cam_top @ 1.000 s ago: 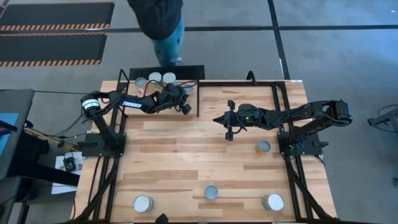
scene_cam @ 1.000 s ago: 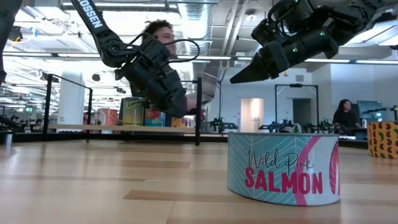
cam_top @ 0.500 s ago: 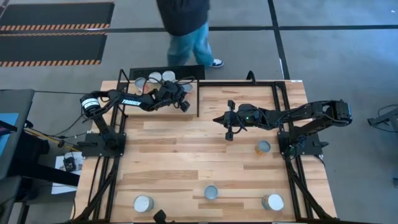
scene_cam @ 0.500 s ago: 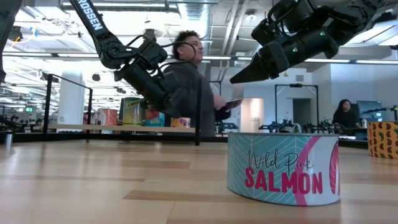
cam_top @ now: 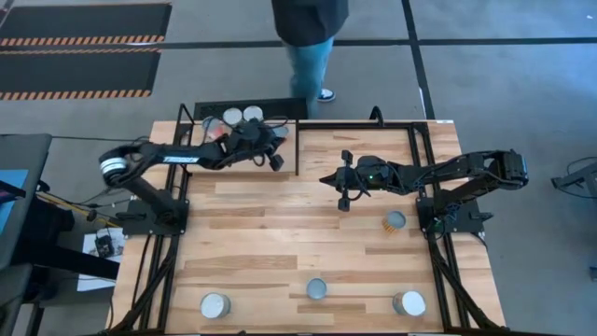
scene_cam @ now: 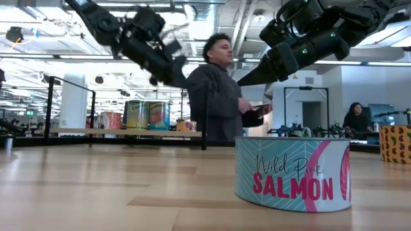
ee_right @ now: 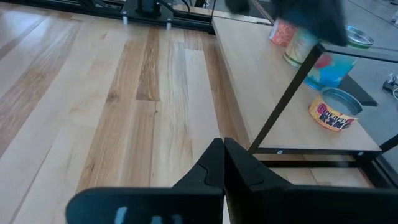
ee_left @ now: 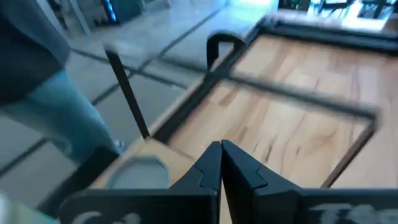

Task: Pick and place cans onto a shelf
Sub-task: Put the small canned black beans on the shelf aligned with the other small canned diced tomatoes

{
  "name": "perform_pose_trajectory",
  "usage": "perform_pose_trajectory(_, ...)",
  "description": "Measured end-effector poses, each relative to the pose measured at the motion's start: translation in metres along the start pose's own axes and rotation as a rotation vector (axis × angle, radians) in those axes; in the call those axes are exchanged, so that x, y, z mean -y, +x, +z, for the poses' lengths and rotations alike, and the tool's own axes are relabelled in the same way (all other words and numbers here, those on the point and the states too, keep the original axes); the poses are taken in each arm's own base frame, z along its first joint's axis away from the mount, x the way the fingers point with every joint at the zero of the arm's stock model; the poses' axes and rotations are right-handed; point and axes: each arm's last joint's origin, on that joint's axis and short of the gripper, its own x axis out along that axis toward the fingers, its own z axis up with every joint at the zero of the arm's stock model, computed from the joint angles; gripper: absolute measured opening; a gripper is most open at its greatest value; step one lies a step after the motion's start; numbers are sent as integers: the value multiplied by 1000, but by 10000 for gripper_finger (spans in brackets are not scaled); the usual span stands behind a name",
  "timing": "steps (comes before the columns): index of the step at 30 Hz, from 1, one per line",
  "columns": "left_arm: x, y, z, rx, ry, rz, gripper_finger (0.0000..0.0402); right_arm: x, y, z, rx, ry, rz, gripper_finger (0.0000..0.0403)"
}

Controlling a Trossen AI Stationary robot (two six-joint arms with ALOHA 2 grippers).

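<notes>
Planked worktop (cam_top: 280, 224) carries four cans (cam_top: 317, 288) in front of my claws. My left claw (cam_top: 273, 155), empty with fingers together, has risen from the shelf (cam_top: 289, 105), leaving cans there: delivery judged complete. My right claw (cam_top: 343, 189) hovers mid-worktop, fingers together.

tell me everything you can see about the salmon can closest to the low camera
The salmon can is a short, wide tin standing upright on the planked table. Its label is teal with a thin white leaf pattern, a pink curved band, script reading "Wild Pink" and bold pink "SALMON". A narrow silver rim shows at the top and along the base. Nothing but the table touches it; both grippers hang well above and behind it.
</notes>
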Motion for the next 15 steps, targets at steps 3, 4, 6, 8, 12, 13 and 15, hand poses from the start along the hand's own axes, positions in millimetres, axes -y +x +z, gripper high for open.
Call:
perform_pose_trajectory(3,-2,-20,13,23,21,0,0,0,0,0,10,-3,-1,12)
perform_pose_trajectory(4,-3,-26,16,30,28,-1,0,0,0,0,32,-9,-3,10)
perform_pose_trajectory(6,-2,-38,17,59,39,-26,0,-1,2,-5,92,-22,17,6)
perform_pose_trajectory(8,0,-49,12,86,41,-75,0,-2,3,-12,139,-20,59,5)
perform_pose_trajectory(12,9,-68,-7,154,38,-151,0,0,1,-13,210,14,107,6)
perform_pose_trajectory(13,12,-72,-13,172,41,-169,0,0,1,-15,192,26,112,5)
perform_pose_trajectory(15,19,-80,-24,204,52,-234,0,-1,-3,-14,169,45,123,4)
